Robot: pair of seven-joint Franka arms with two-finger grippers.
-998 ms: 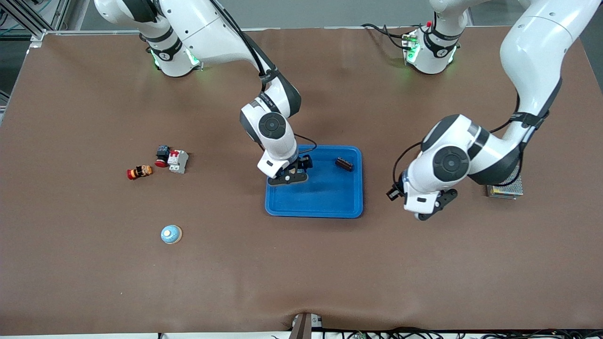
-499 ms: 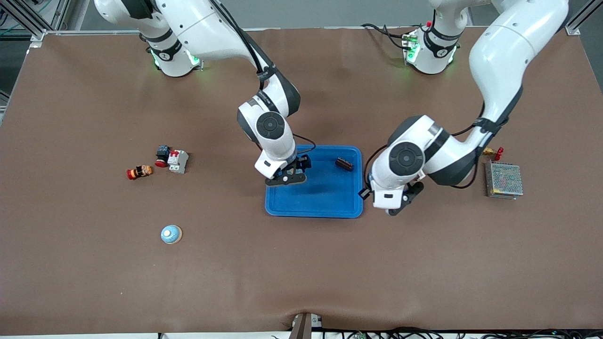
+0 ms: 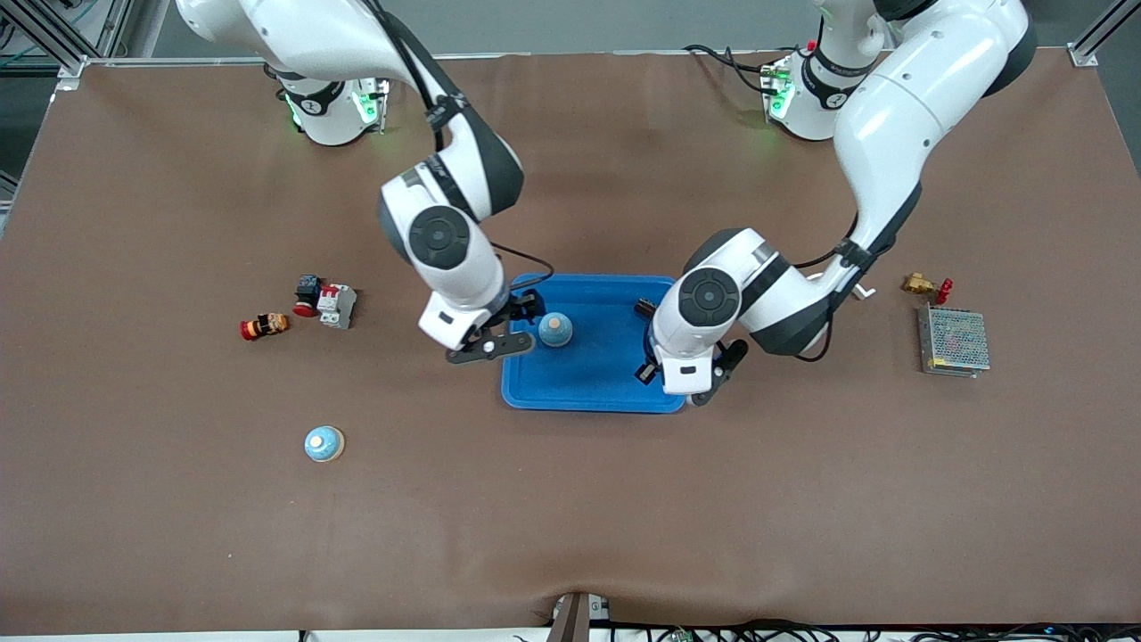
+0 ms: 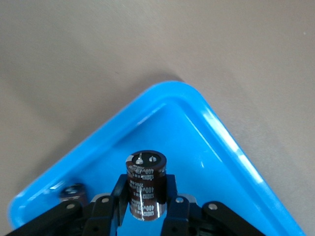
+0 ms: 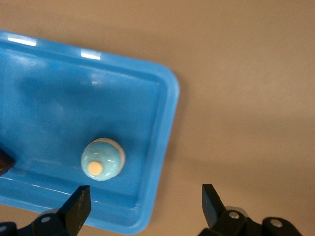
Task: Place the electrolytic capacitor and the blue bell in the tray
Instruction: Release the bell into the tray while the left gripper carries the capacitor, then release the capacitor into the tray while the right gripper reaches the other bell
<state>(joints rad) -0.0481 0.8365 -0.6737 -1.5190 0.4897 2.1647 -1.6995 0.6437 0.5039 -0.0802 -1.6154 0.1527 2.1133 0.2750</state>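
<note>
The bright blue tray [image 3: 615, 379] lies mid-table. A blue bell [image 3: 554, 330] with a tan knob stands in it near the edge toward the right arm's end; it also shows in the right wrist view [image 5: 102, 159]. My right gripper [image 3: 504, 328] is open and empty over that tray edge [image 5: 165, 128], beside the bell. My left gripper [image 3: 686, 382] is over the tray corner toward the left arm's end. In the left wrist view it [image 4: 145, 191] is shut on a dark brown electrolytic capacitor [image 4: 145, 184], held above the tray floor [image 4: 197, 137]. The capacitor is hidden in the front view.
A small dark part [image 3: 644, 309] lies in the tray by the left hand. A second blue bell [image 3: 324, 443] sits on the table. A breaker [image 3: 337, 305] and push buttons [image 3: 265, 325] lie toward the right arm's end. A mesh box [image 3: 955, 341] and brass fitting [image 3: 925, 286] lie toward the left arm's.
My left gripper has swung from just outside the tray to over the tray corner. My right gripper has pulled off the tray toward its own end, leaving the blue bell uncovered in the tray.
</note>
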